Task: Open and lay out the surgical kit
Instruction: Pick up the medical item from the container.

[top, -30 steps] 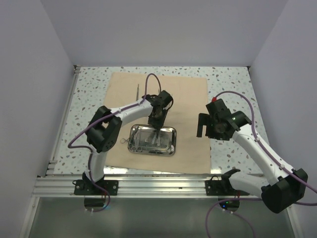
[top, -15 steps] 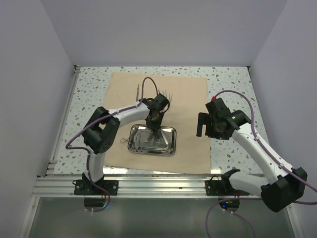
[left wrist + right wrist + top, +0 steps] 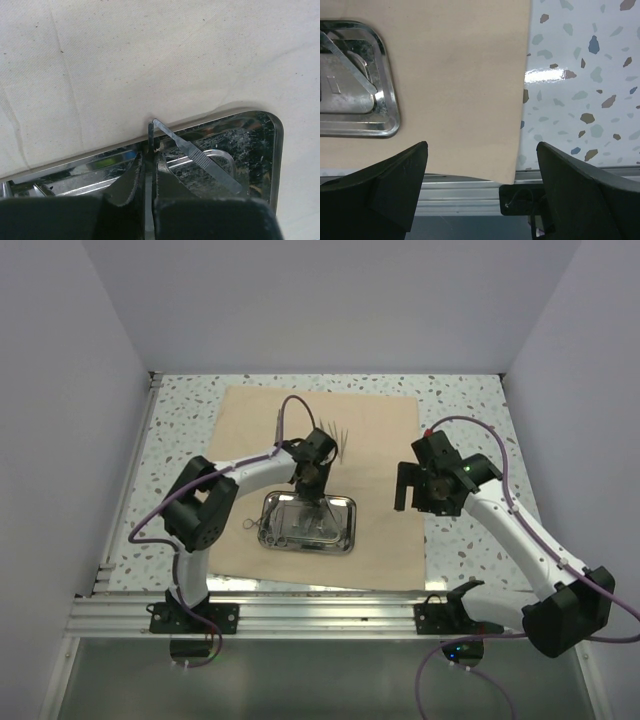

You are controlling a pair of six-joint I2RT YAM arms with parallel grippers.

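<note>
Found beige cloth wrap (image 3: pixel 380 430) unfolded and flat on speckled table (image 3: pixel 470 400); counts as the opening done. Found steel tray (image 3: pixel 350 527) sitting on the wrap's near middle, well inside its edges. Spotted several thin instruments (image 3: pixel 277 425) laid out on the cloth's far half, apart from the tray. Logged left gripper (image 3: pixel 149 157) over the tray's far rim, pinched tight on a slim steel strip (image 3: pixel 150 131); cannot tell which tool. Saw scalpel handle (image 3: pixel 200 156) lying loose in the tray, plus other instruments (image 3: pixel 283 530) too jumbled to name. Logged right gripper (image 3: pixel 481 146) spread wide, holding nothing, above the wrap's right edge. Judge layout well under way: some pieces yet to lift out.
</note>
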